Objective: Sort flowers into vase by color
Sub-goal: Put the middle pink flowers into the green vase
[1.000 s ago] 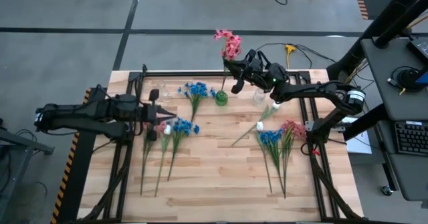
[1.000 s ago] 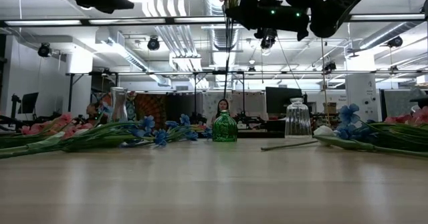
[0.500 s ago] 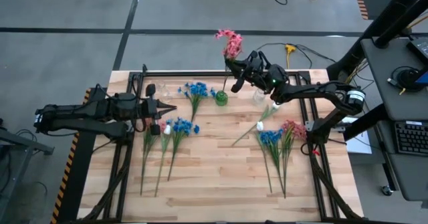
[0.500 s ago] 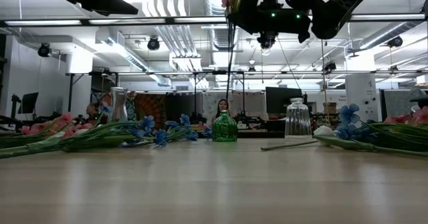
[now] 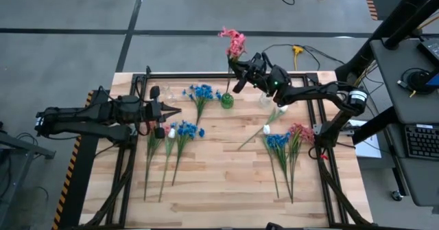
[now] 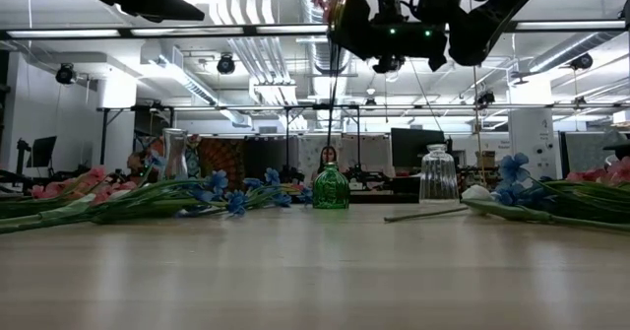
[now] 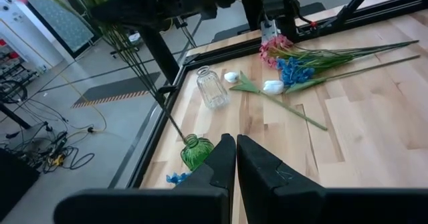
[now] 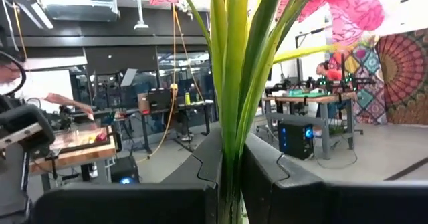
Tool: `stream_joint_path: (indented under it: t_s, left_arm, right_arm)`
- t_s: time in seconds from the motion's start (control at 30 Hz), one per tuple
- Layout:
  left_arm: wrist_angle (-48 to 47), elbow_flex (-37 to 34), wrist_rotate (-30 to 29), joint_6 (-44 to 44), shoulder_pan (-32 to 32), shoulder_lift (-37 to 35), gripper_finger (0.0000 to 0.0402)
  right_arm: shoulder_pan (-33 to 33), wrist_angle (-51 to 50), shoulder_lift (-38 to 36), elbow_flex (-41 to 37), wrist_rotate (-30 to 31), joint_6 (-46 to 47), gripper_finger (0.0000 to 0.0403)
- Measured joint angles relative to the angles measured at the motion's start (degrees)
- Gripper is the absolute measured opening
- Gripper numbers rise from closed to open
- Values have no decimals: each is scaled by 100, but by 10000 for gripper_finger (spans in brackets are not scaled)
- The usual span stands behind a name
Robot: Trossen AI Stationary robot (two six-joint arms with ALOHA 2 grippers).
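My right gripper (image 5: 235, 66) is shut on a pink-red flower (image 5: 234, 43) high above the table's far edge. The flower's long green stem (image 6: 334, 103) runs straight down to the mouth of a small green vase (image 6: 331, 187). More blue flowers (image 5: 185, 129), pink flowers (image 5: 300, 132) and white buds (image 5: 267, 128) lie flat on the wood. My left gripper (image 5: 175, 112) hovers shut and empty over the table's left part, pointing toward the green vase (image 7: 196, 150). My right gripper pinches the flower's bunched green stem and leaves (image 8: 231, 117) between its two fingers, just below the pink-red bloom. The fingers reach in from the table's right, slanting upward, across the stem. The stem hangs upright below them, its lower end (image 7: 182, 136) at the green vase's mouth.
A clear glass vase (image 5: 265, 98) stands right of the green one, and another clear vase (image 6: 174, 153) stands at the far left. Flower bundles lie at left (image 5: 164, 147) and right (image 5: 285, 154). Black frame rails (image 5: 206, 74) edge the table.
My right gripper has shifted a little toward the table's left with the pink-red flower and has tipped slightly. The stem stays upright over the green vase.
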Motion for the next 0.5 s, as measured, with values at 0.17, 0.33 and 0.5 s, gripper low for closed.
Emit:
stream_joint_path:
  t_s: [0.17,0.33,0.5]
  left_arm:
    - [-15,0,-1,21,0,9,0]
    - [-22,0,-2,23,0,9,0]
    - [-17,0,-2,24,0,9,0]
  right_arm:
    - [0,-177,-38,25,-2,-29,28]
    - [0,-420,-45,25,-4,-66,28]
    - [0,-500,-47,25,-7,-129,28]
